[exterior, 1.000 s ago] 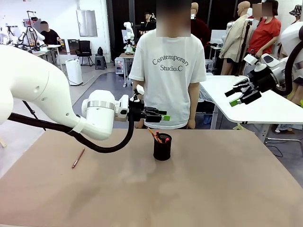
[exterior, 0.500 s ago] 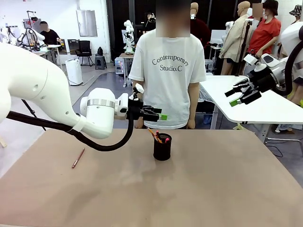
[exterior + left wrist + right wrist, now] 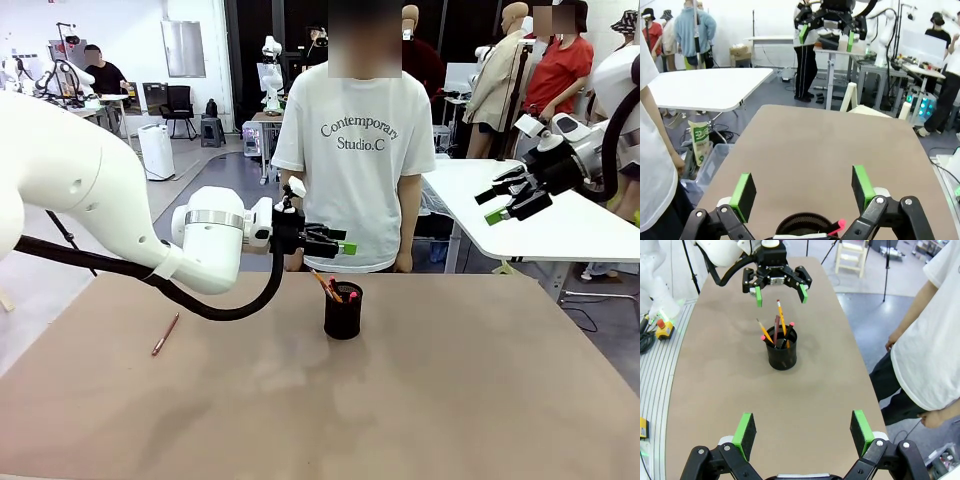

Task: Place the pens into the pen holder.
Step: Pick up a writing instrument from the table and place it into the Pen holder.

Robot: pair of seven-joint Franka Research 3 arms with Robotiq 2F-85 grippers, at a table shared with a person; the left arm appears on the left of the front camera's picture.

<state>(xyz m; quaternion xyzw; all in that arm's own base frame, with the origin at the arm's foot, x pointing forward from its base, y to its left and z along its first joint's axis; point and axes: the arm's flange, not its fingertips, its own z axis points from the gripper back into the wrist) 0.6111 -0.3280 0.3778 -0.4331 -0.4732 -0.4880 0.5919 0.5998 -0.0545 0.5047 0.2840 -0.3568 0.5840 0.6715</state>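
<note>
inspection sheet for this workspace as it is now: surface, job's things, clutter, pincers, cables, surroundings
surface: brown table, flat, no spills seen
job's things: black mesh pen holder upright near the middle, several pens standing in it; one brown pen lying loose near the table's left side
clutter: nothing seen
pincers: left pincer open, empty, hovering above the holder; right pincer open, empty, raised off to the right
cables: black hose looping below the left arm, close to the table
surroundings: person in a white T-shirt at the far edge; white table behind on the right
</note>
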